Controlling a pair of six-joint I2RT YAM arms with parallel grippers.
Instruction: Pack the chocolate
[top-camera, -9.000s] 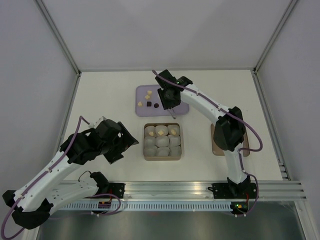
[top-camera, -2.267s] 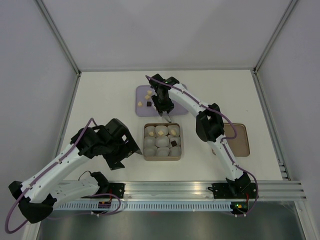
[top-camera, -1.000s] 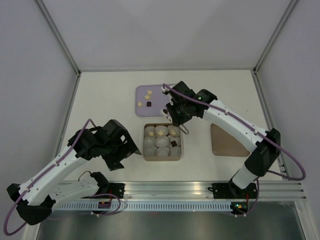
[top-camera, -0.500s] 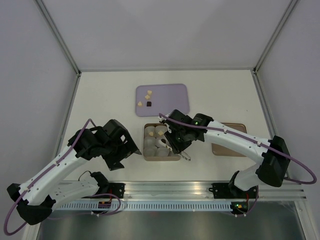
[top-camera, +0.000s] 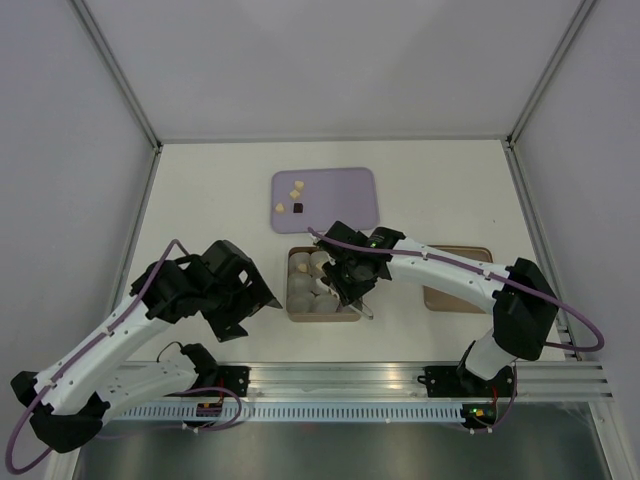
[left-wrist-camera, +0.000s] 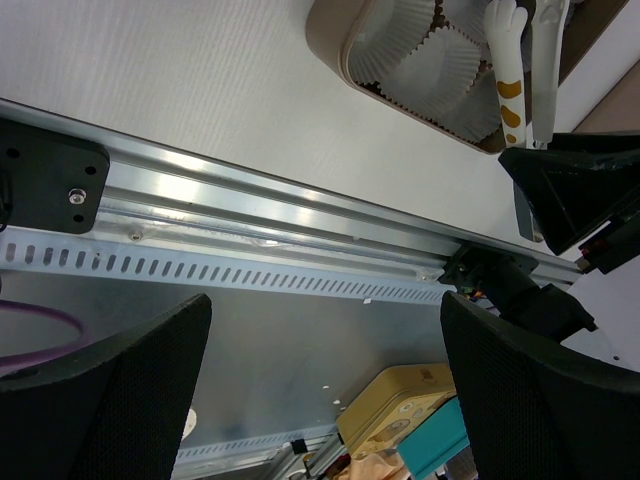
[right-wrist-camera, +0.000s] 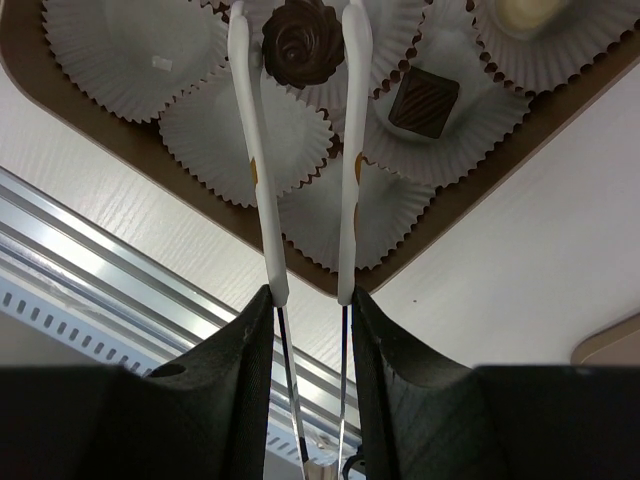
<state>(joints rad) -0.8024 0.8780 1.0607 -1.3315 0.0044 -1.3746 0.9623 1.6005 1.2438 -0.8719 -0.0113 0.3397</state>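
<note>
My right gripper (top-camera: 348, 281) (right-wrist-camera: 305, 310) is shut on white-tipped metal tongs (right-wrist-camera: 244, 130). The tongs pinch a round dark brown chocolate (right-wrist-camera: 297, 42) just above the white paper cups of the brown box (top-camera: 324, 317) (right-wrist-camera: 480, 225). A square dark chocolate (right-wrist-camera: 424, 102) lies in one cup, and a cream one (right-wrist-camera: 525, 12) in another. Three cream chocolates (top-camera: 297, 189) and a dark one (top-camera: 298, 208) lie on the purple tray (top-camera: 345, 195). My left gripper (top-camera: 258, 300) (left-wrist-camera: 325, 390) is open and empty, left of the box.
The box's brown lid (top-camera: 470, 292) lies to the right of the box, partly under my right arm. The aluminium rail (left-wrist-camera: 280, 230) runs along the table's near edge. The enclosure's walls stand on both sides and at the back.
My right gripper carried the tongs with the dark chocolate from the purple tray down over the box, and has since shifted slightly left. The left arm barely moved.
</note>
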